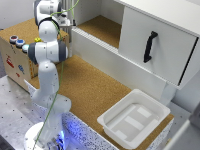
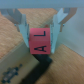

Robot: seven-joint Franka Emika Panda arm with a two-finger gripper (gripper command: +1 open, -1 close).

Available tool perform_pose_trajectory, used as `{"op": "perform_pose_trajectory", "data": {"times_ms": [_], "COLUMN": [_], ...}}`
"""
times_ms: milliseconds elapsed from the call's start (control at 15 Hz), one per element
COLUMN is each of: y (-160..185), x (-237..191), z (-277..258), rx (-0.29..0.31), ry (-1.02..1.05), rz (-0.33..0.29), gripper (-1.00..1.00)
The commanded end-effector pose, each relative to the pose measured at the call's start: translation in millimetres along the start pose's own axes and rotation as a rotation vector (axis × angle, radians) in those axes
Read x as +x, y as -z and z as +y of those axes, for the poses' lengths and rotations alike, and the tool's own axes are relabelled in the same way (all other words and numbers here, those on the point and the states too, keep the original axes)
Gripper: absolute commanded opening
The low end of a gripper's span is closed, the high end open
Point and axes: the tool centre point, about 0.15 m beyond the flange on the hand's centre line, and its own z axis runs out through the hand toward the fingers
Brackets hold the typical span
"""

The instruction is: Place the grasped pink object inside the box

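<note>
Wrist view shows my claw [image 2: 41, 39] closed on the pink object [image 2: 40, 41], one pale finger [image 2: 22, 27] pressed to each side of it, spread only as wide as the block. It looks like a squarish block, with no clear long axis; its near face carries dark letters lying sideways, blurred but reading roughly as "A" and "L". Beneath it lies cork-brown surface and a dark shape I cannot identify. In the exterior view my claw is at the upper left, hidden by my own arm [image 1: 47, 50], so the block cannot be seen there. The box [image 1: 134, 119] sits well apart from my claw, on the cork table [image 1: 85, 85].
</note>
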Motion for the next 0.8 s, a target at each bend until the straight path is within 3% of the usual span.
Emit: {"op": "perform_pose_trajectory", "data": {"times_ms": [0,333,733], "y": [-31.6,-60.8,-94.0], "x": [-111.7,-166.0,-259.0], "z": [90.1,184.3,329.0], "rx": [-0.001,0.049,0.025], "ry": [-0.252,-0.415,-0.625], "rz": [0.239,0.294,0.256], "gripper": [-1.0,-1.0,-1.0]}}
